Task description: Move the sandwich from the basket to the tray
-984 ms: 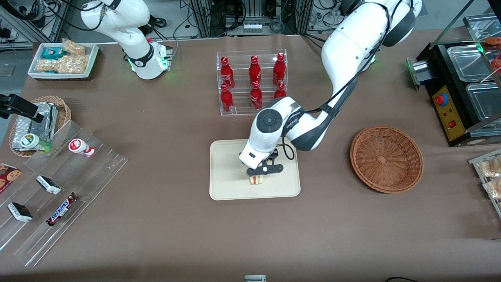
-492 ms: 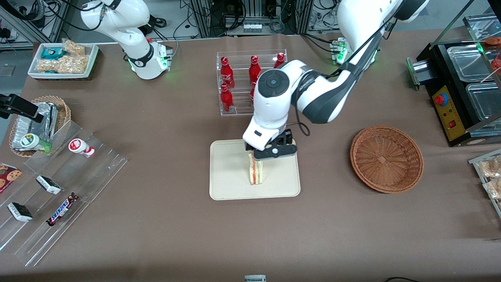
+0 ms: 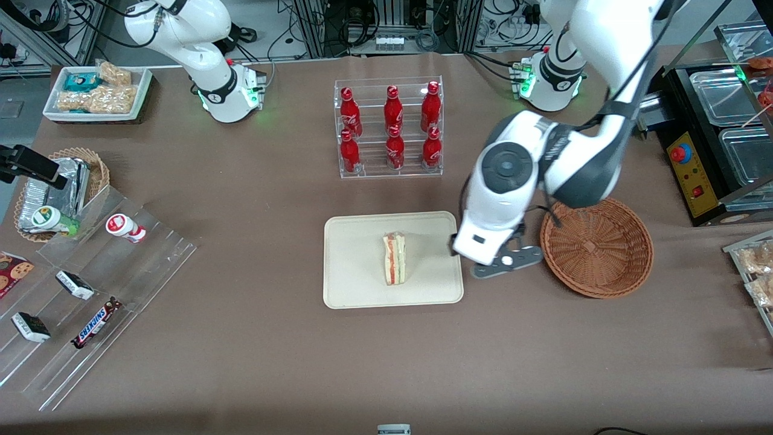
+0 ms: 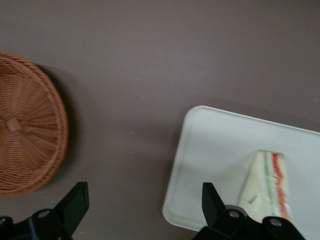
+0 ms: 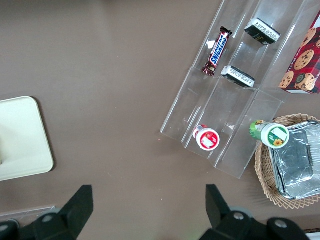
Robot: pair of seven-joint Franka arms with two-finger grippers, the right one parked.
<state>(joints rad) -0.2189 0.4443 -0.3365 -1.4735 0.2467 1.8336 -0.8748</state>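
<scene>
Between tray (image 3: pixel 356 284) and basket (image 3: pixel 604 266) hangs the spread-fingered tool (image 4: pixel 142 205).

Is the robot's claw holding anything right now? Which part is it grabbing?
Nothing. The gripper is open and empty, hanging above the table between the tray and the basket. The sandwich lies on the tray, let go.

The front camera looks down on my whole table from high up, facing me. My left wrist camera looks straight down from fairly close, past my gripper (image 4: pixel 142 202) with its fingers spread wide, which hangs above the bare table between basket (image 4: pixel 30 125) and tray (image 4: pixel 220 150); both also show in the front view. The parked arm's wrist camera looks straight down too, and shares the tray's (image 5: pixel 22 140) end with the front view.
</scene>
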